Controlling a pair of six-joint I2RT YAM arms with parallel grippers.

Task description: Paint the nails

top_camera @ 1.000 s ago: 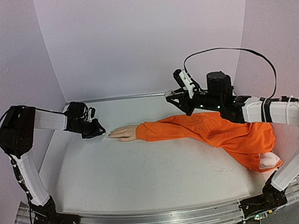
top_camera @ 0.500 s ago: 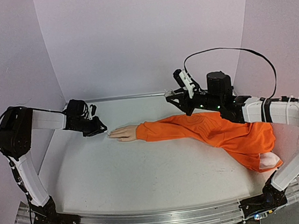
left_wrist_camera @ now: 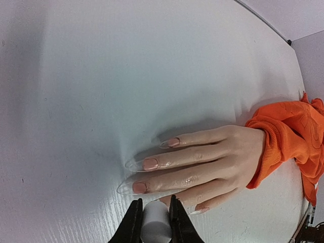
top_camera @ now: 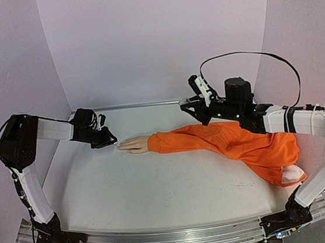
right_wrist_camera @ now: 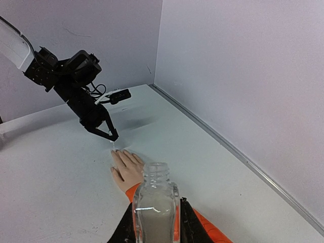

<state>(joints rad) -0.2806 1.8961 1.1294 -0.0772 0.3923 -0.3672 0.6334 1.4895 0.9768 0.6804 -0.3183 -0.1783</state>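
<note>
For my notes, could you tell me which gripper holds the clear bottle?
The right gripper holds the clear bottle; the left gripper pinches a white cylinder.

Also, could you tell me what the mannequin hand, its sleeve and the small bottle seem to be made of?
Mannequin hand: likely soft plastic or silicone, glossy highlights on skin.
Orange sleeve: knit fabric, ribbed cuff, matte folds.
Bottle: clear glass or hard plastic, see-through with bright reflections.

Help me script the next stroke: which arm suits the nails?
Left gripper: shut on a white cylinder, it sits by the nails; the right gripper holds the clear bottle over the orange sleeve.
</note>
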